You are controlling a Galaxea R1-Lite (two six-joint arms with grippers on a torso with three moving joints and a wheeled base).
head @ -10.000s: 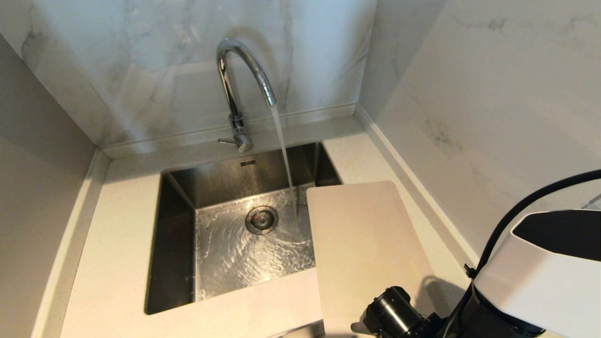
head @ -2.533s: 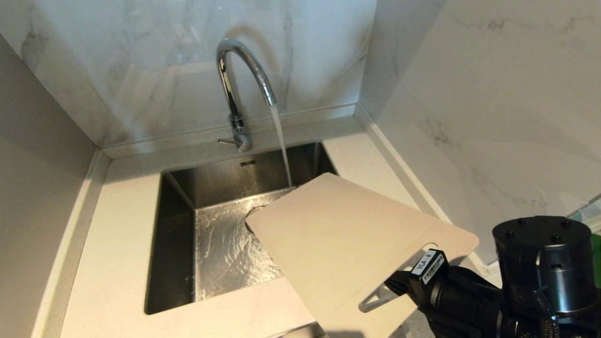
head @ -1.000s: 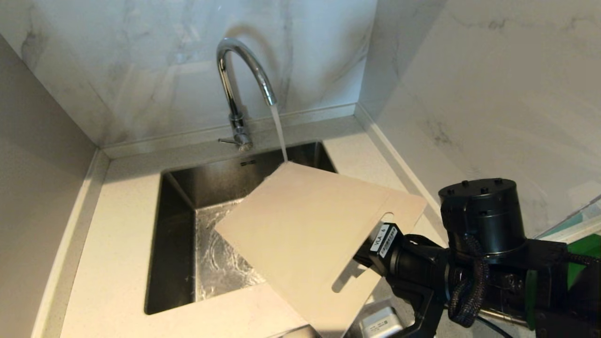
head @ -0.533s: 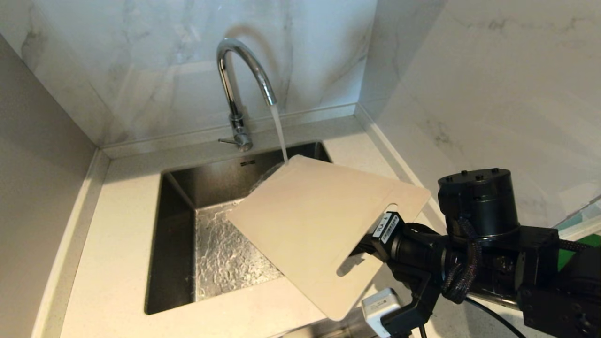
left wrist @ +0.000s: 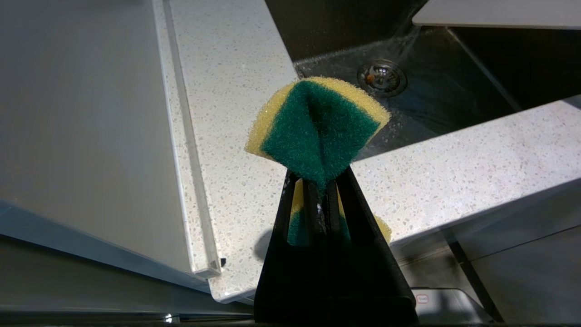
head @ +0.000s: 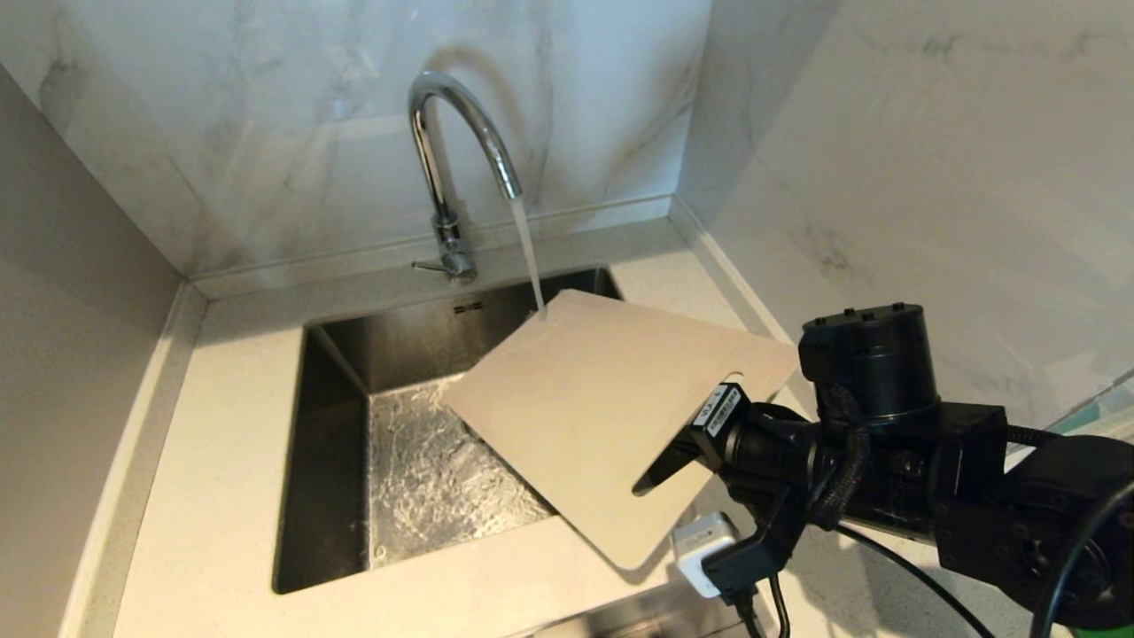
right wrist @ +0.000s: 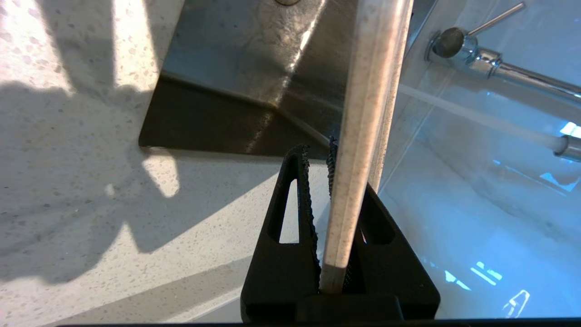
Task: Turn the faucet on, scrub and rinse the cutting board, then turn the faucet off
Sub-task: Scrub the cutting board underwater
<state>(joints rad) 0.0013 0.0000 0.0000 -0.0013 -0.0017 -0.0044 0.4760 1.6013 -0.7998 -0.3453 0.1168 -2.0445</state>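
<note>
Marble walls corner a speckled tabletop (head: 221, 496) whose sink (head: 328, 461) is the landmark: above it, the right end effector (right wrist: 333, 181) pinches the cutting board (head: 602, 399), tilted so the faucet (head: 443, 159) stream wets its far edge; beside the sink, the left end effector (left wrist: 320, 190) clamps a sponge (left wrist: 317, 127), probably for scrubbing.

Pale cream plastic cutting board (head: 602, 408), tilted, spans the right half of the steel sink basin (head: 416, 478), blocking that side. Left half of the basin is open from above. Chrome gooseneck faucet (head: 447, 168) stands behind the basin, its water stream (head: 529, 257) hitting the board's far edge. Speckled white countertop (head: 221, 461) left of the basin is free. Marble walls close in behind and right.
</note>
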